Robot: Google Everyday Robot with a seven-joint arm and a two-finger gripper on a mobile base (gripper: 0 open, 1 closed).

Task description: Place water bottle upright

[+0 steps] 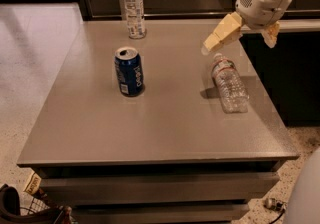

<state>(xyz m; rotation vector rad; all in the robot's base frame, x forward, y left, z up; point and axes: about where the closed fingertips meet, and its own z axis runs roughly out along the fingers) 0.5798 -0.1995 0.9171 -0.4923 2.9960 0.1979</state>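
The water bottle (pixel 229 84) lies on its side on the right part of the grey table (pixel 100 123), its white cap pointing to the far edge. It is clear and ribbed, with a narrow label band near the shoulder. My gripper (pixel 239 44) hangs above and just behind the cap end, apart from the bottle. It is open and empty: one tan finger (pixel 220 35) points down-left toward the cap, the other (pixel 272 34) shows at the right of the white wrist.
A blue soda can (pixel 130 72) stands upright left of centre. A slimmer bottle with a large label (pixel 134 7) stands upright at the far edge. A dark counter (pixel 295 73) borders the table's right side. A wire basket (pixel 30 208) sits on the floor at lower left.
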